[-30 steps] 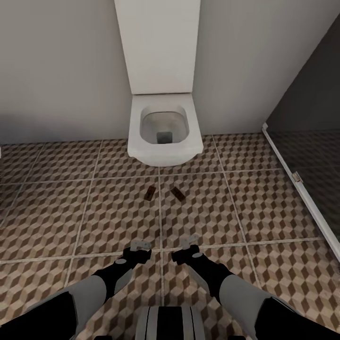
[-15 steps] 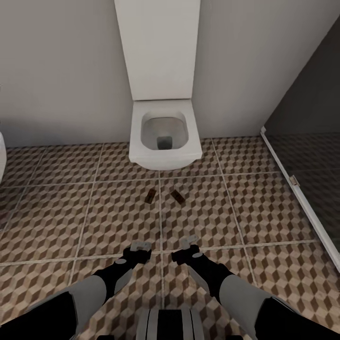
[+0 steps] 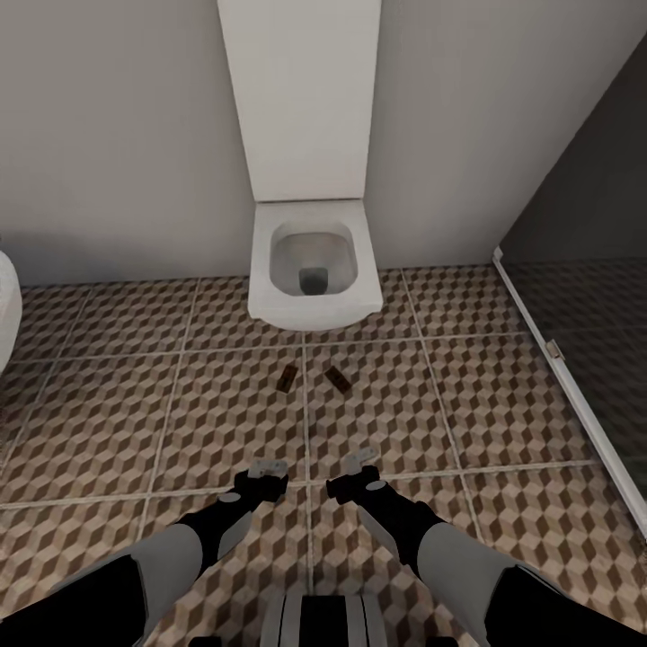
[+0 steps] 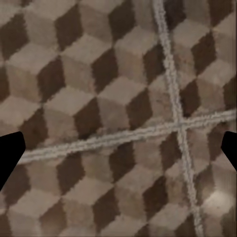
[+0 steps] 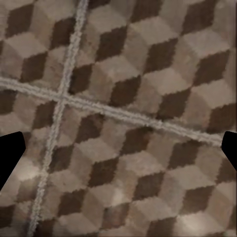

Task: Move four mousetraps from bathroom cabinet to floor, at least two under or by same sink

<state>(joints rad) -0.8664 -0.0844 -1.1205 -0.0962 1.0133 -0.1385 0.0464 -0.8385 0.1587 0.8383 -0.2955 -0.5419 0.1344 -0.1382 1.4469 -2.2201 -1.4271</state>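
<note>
The head view is taken from high above, looking forward and steeply down over both arms to the bathroom floor [image 3: 135, 413], with the toilet [image 3: 310, 270] and the wall behind it seen farther away. The left wrist view is held very near the floor and is pointed straight down at a crossing of grout lines [image 4: 181, 126]. The right wrist view is set in the same close way over the same grout crossing [image 5: 61, 98]. The same patterned tiles are shared by all three views.
</note>
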